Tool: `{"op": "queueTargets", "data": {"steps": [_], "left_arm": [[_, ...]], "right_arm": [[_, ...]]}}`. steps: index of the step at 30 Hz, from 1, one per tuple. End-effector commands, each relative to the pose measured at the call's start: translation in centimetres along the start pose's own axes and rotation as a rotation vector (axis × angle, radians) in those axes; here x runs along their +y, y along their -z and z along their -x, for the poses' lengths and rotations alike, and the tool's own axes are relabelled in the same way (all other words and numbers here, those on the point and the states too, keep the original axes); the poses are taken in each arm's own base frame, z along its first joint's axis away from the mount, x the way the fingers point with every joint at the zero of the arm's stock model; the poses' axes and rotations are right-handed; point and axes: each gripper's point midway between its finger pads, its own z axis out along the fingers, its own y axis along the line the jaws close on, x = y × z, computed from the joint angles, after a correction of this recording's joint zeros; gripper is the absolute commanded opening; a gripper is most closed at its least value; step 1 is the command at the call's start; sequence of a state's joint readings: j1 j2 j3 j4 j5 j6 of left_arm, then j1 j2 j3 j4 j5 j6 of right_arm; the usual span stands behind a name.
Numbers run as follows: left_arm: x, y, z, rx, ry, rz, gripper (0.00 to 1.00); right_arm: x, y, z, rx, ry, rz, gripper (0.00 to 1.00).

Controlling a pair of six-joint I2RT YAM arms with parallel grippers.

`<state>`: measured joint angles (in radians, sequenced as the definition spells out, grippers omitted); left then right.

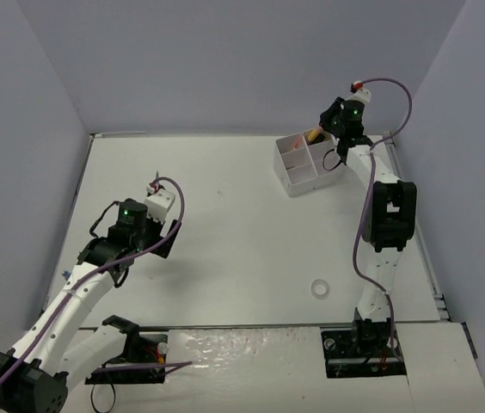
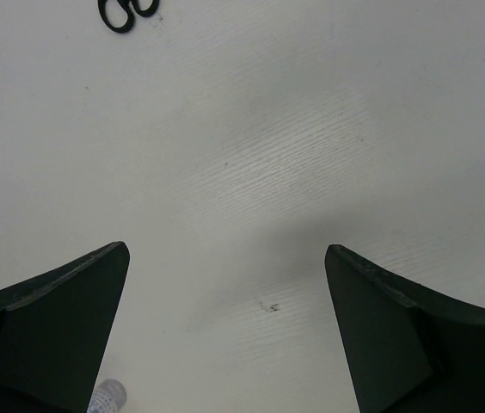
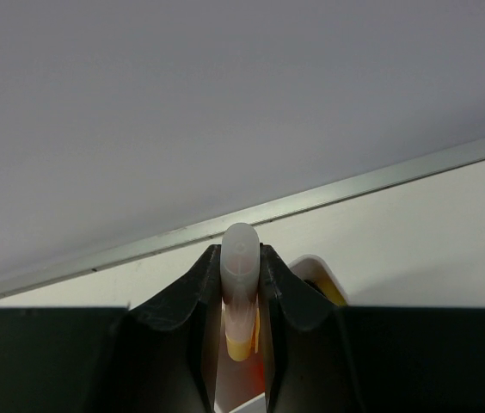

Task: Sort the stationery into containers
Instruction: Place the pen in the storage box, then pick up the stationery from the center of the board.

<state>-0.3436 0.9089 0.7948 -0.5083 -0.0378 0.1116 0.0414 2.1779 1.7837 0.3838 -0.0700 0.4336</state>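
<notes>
My right gripper [image 1: 320,134] hangs over the back of the white organiser box [image 1: 298,176] at the far right of the table. In the right wrist view this gripper [image 3: 241,255] is shut on a highlighter [image 3: 241,284] with a translucent cap and a yellow body, held upright above the box's rim [image 3: 316,263]. Something yellow lies inside the box. My left gripper [image 1: 159,200] is open and empty over the left of the table. In its wrist view [image 2: 225,251] the small black scissors [image 2: 126,12] lie ahead at the top left. The white tape ring [image 1: 319,287] lies near the right arm.
A small clear tip of something [image 2: 105,397] shows beside my left finger at the bottom edge of the left wrist view. Purple walls close the table at the back and both sides. A metal strip [image 3: 311,202] runs along the back edge.
</notes>
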Motion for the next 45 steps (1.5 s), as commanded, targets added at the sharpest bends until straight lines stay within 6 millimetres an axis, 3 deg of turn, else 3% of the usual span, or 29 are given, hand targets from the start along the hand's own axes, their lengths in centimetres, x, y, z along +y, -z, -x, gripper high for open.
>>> {"op": "queueTargets", "data": {"steps": [1, 2, 5, 9, 12, 15, 16, 18, 19, 22, 27, 32, 34, 36, 41, 45], "left_arm": [[1.1, 0.3, 2.2, -0.081, 0.003, 0.041, 0.97], [1.0, 0.3, 2.1, -0.081, 0.004, 0.041, 0.97], [1.2, 0.4, 2.2, -0.082, 0.000, 0.045, 0.97], [1.0, 0.5, 2.3, -0.086, -0.016, 0.033, 0.97], [0.9, 0.6, 2.3, -0.086, -0.021, 0.027, 0.97], [1.5, 1.3, 2.7, -0.089, -0.038, 0.043, 0.97], [1.6, 1.4, 2.7, -0.088, -0.039, 0.047, 0.97], [2.5, 2.5, 3.1, -0.066, -0.052, 0.068, 0.97], [2.8, 2.9, 3.1, -0.048, -0.062, 0.071, 0.97], [3.7, 4.3, 2.4, 0.058, -0.145, 0.076, 0.97], [5.2, 6.8, 0.0, 0.260, -0.257, 0.097, 0.97], [5.3, 8.1, -1.0, 0.260, -0.247, 0.096, 0.97], [5.3, 8.3, -1.0, 0.240, -0.251, 0.102, 0.97], [5.5, 8.2, -1.2, 0.235, -0.253, 0.119, 0.97], [5.4, 7.3, -1.3, 0.197, -0.251, 0.126, 0.97], [5.1, 6.2, -1.0, 0.158, -0.243, 0.123, 0.97]], "right_arm": [[3.2, 0.4, 2.1, -0.087, -0.003, 0.086, 0.02], [3.2, 0.4, 1.5, -0.074, 0.003, 0.083, 0.06], [3.1, 0.8, 0.9, -0.041, 0.009, 0.068, 0.41], [3.7, 3.0, 3.6, -0.074, 0.052, 0.069, 0.63], [4.3, 5.0, 6.1, -0.112, 0.079, 0.058, 0.67], [5.6, 8.4, 8.8, -0.116, 0.100, 0.062, 0.68], [5.6, 8.6, 8.8, -0.111, 0.102, 0.061, 0.68], [6.1, 12.0, 9.5, -0.082, 0.117, 0.056, 0.71], [5.9, 13.0, 8.9, -0.058, 0.123, 0.051, 0.75], [6.2, 16.2, 7.1, 0.011, 0.146, 0.078, 1.00], [7.1, 20.2, 4.6, 0.106, 0.151, 0.172, 1.00], [7.3, 22.9, 1.9, 0.227, 0.077, 0.304, 1.00], [6.5, 23.9, -0.4, 0.304, 0.017, 0.291, 1.00], [5.6, 24.5, -1.1, 0.317, -0.040, 0.242, 1.00], [2.8, 26.4, -4.7, 0.415, -0.016, 0.073, 1.00], [1.1, 29.4, -8.1, 0.562, -0.025, -0.044, 1.00]]}}
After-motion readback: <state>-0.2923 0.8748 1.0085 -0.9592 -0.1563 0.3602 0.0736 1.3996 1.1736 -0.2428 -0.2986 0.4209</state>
